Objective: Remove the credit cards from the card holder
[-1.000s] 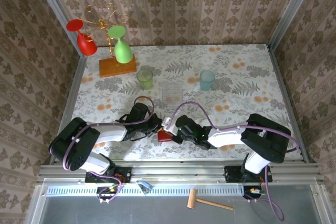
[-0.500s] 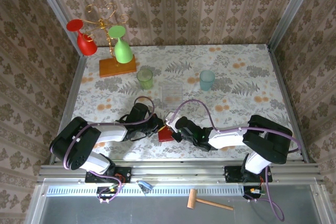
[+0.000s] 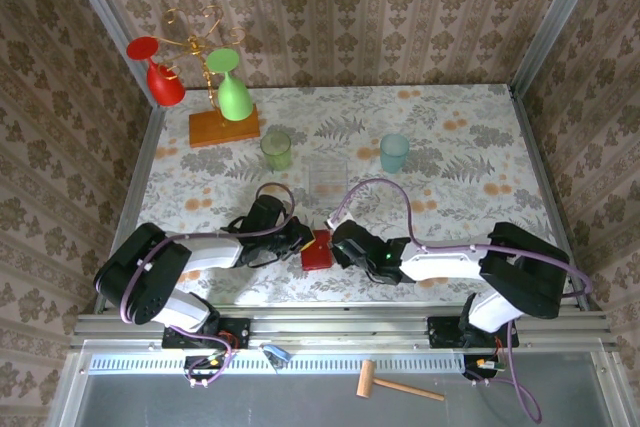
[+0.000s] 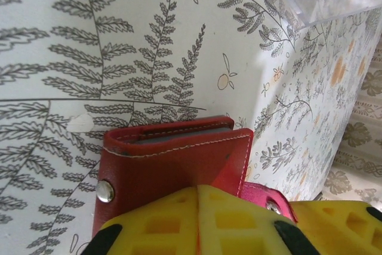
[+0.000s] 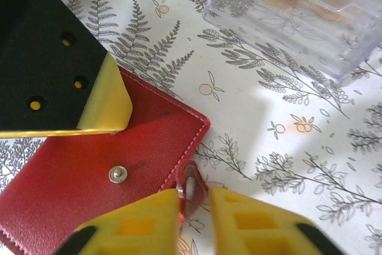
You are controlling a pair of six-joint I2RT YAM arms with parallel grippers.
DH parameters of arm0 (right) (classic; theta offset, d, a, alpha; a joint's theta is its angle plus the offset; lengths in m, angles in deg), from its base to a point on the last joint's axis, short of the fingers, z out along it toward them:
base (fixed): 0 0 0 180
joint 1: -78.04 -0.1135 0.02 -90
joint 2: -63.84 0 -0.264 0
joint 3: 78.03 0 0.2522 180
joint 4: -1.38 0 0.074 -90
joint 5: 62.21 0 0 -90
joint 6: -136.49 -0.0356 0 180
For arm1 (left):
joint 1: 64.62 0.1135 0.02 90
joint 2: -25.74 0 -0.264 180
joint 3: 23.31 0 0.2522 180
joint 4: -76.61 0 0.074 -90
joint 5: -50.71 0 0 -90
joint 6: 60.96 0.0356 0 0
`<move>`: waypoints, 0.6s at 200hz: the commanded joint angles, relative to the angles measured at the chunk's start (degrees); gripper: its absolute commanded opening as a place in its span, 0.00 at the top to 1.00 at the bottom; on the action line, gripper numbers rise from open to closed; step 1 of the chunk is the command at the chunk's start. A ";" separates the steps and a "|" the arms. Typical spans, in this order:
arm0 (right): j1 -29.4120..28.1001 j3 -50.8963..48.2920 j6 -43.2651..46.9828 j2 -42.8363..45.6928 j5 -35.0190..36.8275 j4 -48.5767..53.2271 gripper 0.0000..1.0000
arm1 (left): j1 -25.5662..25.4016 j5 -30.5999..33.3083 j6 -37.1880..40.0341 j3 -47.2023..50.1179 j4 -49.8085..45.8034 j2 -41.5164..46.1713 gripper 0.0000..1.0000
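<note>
Table (image 3: 450, 147): no credit cards lying out anywhere, so you've got basically the whole job left. Clear box (image 5: 298, 16) sits near the holder, apart from it. Card holder (image 3: 318, 251) lies folded flat at near-centre of the table, btwn both arms. Left gripper (image 4: 199, 198): jaws together, tip pressing on the red cover. Right gripper (image 5: 194, 201): open by the strap tab (image 5: 190, 188) at the holder's edge, so prob. you're on the opening step. Right wrist cam gives you the tab beyond the open jaws + snap stud (image 5: 117, 174). Left wrist cam gives a grey sliver (image 4: 179, 135) btwn the covers, maybe card edges, can't tell. Top cam is too coarse for either.
</note>
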 commanded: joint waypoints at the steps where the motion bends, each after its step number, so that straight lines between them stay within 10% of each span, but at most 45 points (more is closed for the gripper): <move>1: 0.43 1.52 -10.08 3.72 1.92 9.36 0.70 | 0.54 0.09 3.00 -3.27 -6.79 0.80 0.88; 120: 7.33 14.02 -21.38 2.90 -16.82 30.03 0.39 | 6.87 2.76 10.71 -8.60 -21.08 11.53 0.82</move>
